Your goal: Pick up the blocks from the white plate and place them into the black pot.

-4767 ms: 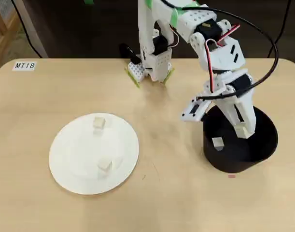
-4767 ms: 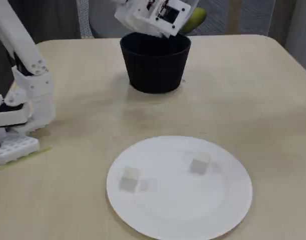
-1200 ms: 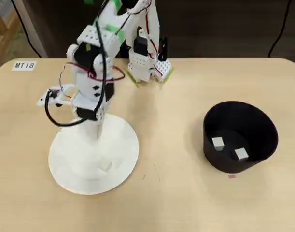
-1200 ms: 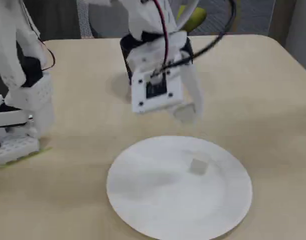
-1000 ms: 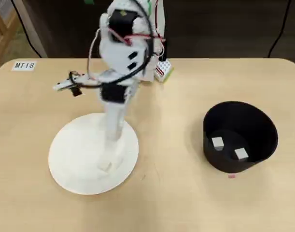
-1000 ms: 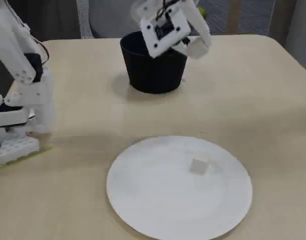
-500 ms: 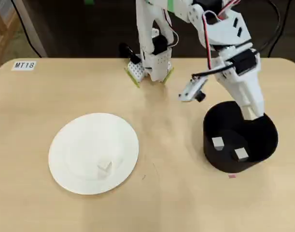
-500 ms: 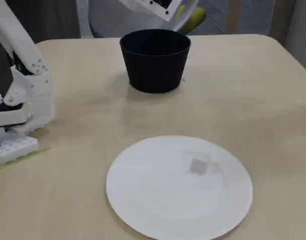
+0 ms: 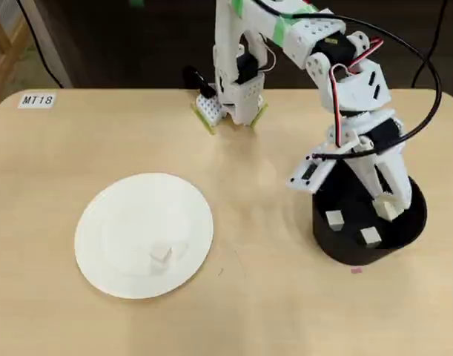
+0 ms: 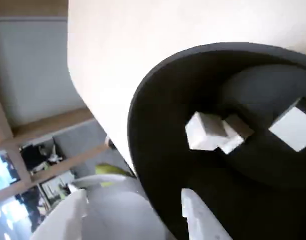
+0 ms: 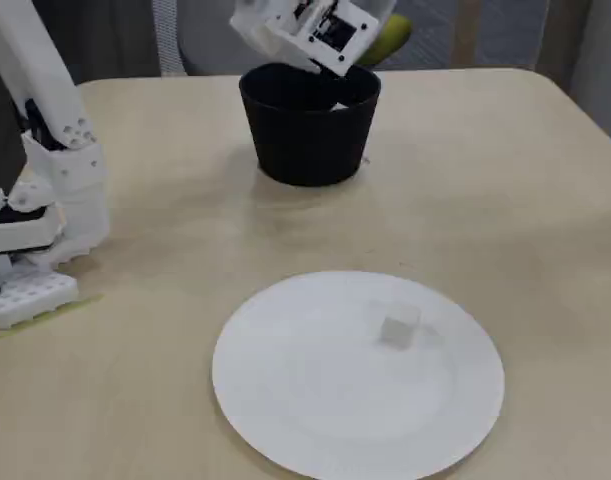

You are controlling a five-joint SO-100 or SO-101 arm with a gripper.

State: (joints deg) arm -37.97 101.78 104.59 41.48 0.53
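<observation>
Compared with earlier, the plate (image 9: 100, 245) at the lower left of the overhead view carries only one cube (image 9: 160, 254), where two sat a few seconds back, and the arm has swung from over the plate across to the black pot (image 9: 324, 241) at the right of that view. The claw (image 9: 385, 202) now hangs inside the pot's mouth, with a third cube (image 9: 389, 211) at its tip, above the two (image 9: 334, 218) (image 9: 371, 236) already on the pot's floor. The wrist view, looking down into the pot (image 10: 158, 165), shows three pale cubes, two close together (image 10: 205, 131) and one apart at the right edge (image 10: 293, 127), and the two fingers (image 10: 198, 217) at the bottom of the frame standing apart with nothing between them. So the claw looks spread and empty, the cube just let go, though whether it has landed or is falling I cannot tell. By my reading three of four cubes are in the pot and one trip to the plate remains. In the fixed view the last cube (image 11: 399, 327) sits right of the plate's (image 11: 285, 420) centre, well apart from the pot (image 11: 310, 140) across the surface (image 11: 505, 200).
</observation>
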